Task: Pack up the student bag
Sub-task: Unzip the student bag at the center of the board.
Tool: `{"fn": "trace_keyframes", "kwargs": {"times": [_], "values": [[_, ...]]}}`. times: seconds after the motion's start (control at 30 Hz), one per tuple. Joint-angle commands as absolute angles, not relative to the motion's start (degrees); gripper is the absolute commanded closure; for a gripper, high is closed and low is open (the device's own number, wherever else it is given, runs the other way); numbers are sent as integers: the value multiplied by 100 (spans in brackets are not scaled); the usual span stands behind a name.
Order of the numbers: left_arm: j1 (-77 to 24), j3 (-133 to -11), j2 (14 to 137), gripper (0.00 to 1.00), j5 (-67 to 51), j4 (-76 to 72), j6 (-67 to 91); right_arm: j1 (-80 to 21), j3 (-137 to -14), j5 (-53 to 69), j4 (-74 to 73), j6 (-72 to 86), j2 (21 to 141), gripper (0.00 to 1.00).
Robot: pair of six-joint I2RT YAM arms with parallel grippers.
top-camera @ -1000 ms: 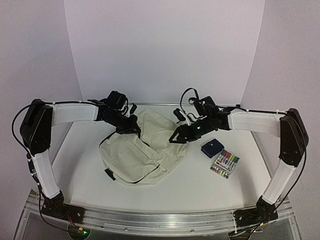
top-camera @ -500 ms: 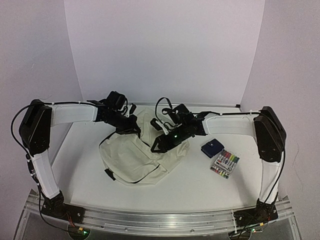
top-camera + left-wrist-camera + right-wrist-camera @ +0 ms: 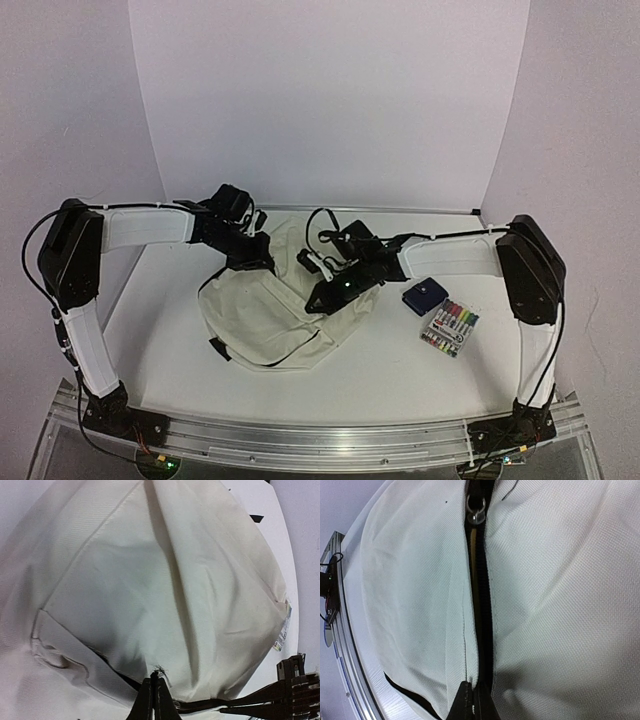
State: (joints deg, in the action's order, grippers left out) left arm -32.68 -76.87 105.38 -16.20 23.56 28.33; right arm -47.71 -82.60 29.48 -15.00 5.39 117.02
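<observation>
Bag: large cream fabric backpack [image 3: 265,315], soft, floppy, probably light.
Hold: best along the black zipper trim [image 3: 481,605].
Left gripper [image 3: 152,697]: pinching backpack fabric.
Right gripper [image 3: 470,702]: pressed together at the trim.

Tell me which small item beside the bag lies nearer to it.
The navy pouch: it lies closer to the student bag than the marker set, which is multicoloured.

I see open table [image 3: 400,385] in front of the student bag [image 3: 265,320] and to its left, while on the right the navy pouch [image 3: 424,296] and marker pack [image 3: 450,328] crowd the way.
</observation>
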Motion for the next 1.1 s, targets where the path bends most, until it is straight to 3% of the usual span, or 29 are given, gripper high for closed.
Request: {"fn": "trace_keyframes", "kwargs": {"times": [0.0, 0.27, 0.5, 0.53, 0.57, 0.63, 0.67, 0.73, 0.83, 1.07], "values": [[-2772, -8102, 10532, 100, -1019, 2528, 2730, -4809, -7807, 3048, -1731, 468, 11284, 100], [-2256, -8918, 11097, 100, -1015, 2675, 2483, -4966, -7351, 3338, -1666, 562, 11297, 100], [-2145, -9556, 11684, 100, -1174, 2986, 2330, -5272, -7721, 3627, -1625, 746, 11326, 100], [-2145, -9517, 11639, 99, -1245, 2974, 2345, -5259, -7873, 3682, -1686, 808, 11369, 96], [-2148, -9404, 11550, 94, -1338, 2933, 2360, -5226, -8040, 3729, -1795, 816, 11392, 84], [-2157, -9089, 11229, 76, -1520, 2800, 2418, -5077, -8269, 3809, -1935, 824, 11320, 54], [-2171, -8855, 11040, 68, -1559, 2720, 2459, -4970, -8342, 3825, -1960, 834, 11235, 49], [-2214, -8449, 10539, 52, -1570, 2658, 2504, -4789, -8468, 3834, -1992, 820, 11045, 40], [-2358, -7977, 9895, 39, -1520, 2671, 2595, -4397, -8634, 3737, -2030, 833, 10776, 29], [-3064, -6857, 9069, 32, -1308, 2537, 3096, -3716, -9298, 2313, -2210, 452, 10982, 15]]}}
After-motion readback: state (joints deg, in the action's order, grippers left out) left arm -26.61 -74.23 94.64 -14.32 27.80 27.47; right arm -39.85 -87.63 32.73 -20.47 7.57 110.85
